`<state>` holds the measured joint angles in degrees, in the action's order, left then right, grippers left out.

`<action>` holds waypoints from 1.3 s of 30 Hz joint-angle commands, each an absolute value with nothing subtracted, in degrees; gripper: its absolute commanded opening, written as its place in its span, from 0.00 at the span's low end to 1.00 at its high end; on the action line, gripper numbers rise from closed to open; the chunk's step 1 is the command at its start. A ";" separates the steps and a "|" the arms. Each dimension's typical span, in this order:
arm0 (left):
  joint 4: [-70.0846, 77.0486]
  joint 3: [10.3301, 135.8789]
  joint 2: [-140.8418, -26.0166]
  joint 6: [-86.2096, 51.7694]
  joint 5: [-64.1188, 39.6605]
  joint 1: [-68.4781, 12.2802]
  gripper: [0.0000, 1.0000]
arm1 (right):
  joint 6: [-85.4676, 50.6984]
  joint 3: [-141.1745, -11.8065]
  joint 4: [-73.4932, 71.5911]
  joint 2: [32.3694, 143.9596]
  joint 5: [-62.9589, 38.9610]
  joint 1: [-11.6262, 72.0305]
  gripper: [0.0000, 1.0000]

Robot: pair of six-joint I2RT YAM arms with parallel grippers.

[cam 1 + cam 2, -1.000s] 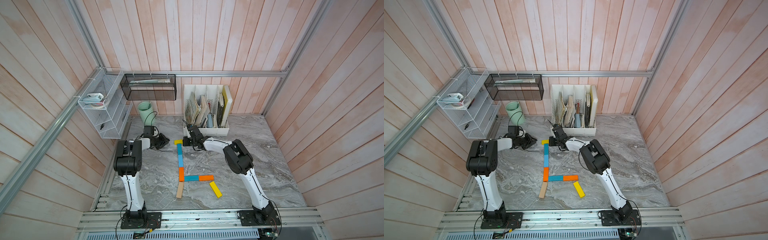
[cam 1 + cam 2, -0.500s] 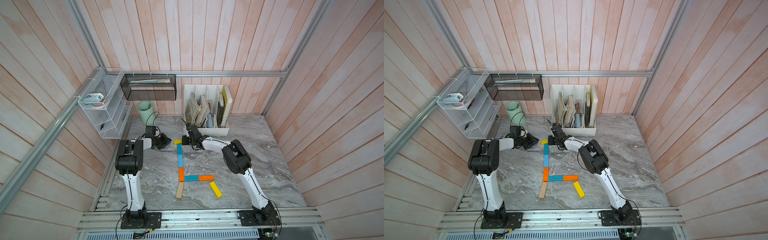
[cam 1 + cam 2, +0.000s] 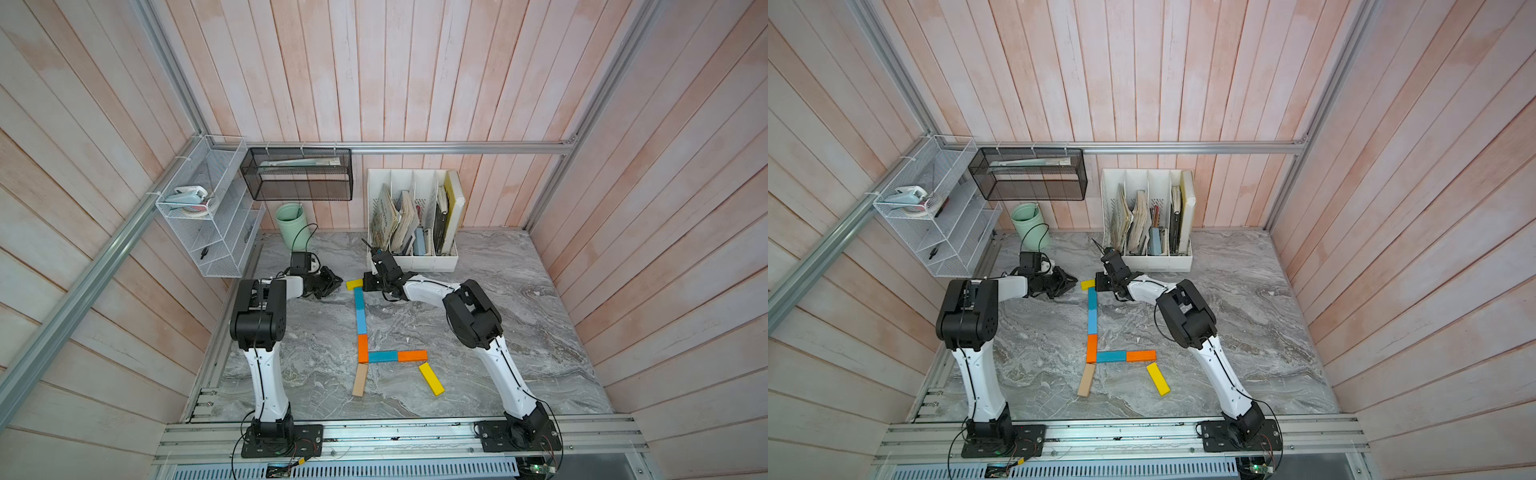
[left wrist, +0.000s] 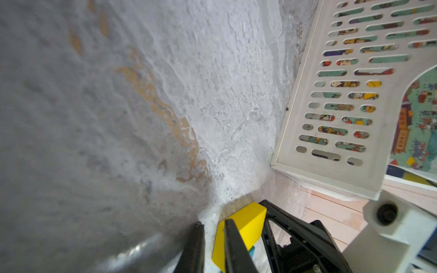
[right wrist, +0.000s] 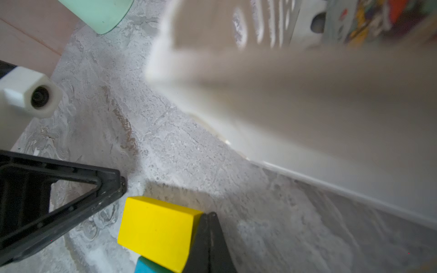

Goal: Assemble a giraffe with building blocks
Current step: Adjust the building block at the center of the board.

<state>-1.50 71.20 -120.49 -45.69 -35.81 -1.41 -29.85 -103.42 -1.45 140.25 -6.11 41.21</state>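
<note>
The yellow head block (image 3: pixel 354 284) of the giraffe (image 3: pixel 360 320) lies just in front of the white file rack (image 3: pixel 415 262), my right gripper (image 5: pixel 210 215) pinched closed against its rack-side end, my left gripper (image 4: pixel 214 222) slightly parted, empty, beyond its other end.

A lab booth is imitating an office: plank walls (image 3: pixel 374 75) and aluminium frame (image 3: pixel 415 146) are enclosing a marble desk (image 3: pixel 519 332), file rack (image 3: pixel 411 264) and mesh shelves (image 3: pixel 216 237).

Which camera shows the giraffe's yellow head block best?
The right wrist view: the yellow head block looks big and sharp. In the left wrist view a pincer finger covers part of it; in both top views it is tiny.
</note>
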 commanded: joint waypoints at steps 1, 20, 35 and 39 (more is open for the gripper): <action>-0.70 72.25 -121.29 -45.69 -36.39 -1.49 0.20 | -30.98 -101.05 4.90 142.21 -6.66 41.39 0.00; 0.00 71.98 -120.85 -46.51 -36.91 -1.69 0.20 | -31.29 -100.46 4.43 141.88 -6.94 42.02 0.00; 0.26 71.98 -120.94 -46.88 -36.92 -1.85 0.20 | -31.46 -100.45 4.24 142.02 -7.56 42.19 0.00; 0.35 71.98 -120.93 -46.92 -37.00 -1.85 0.20 | -31.46 -100.50 4.31 141.96 -7.47 42.43 0.00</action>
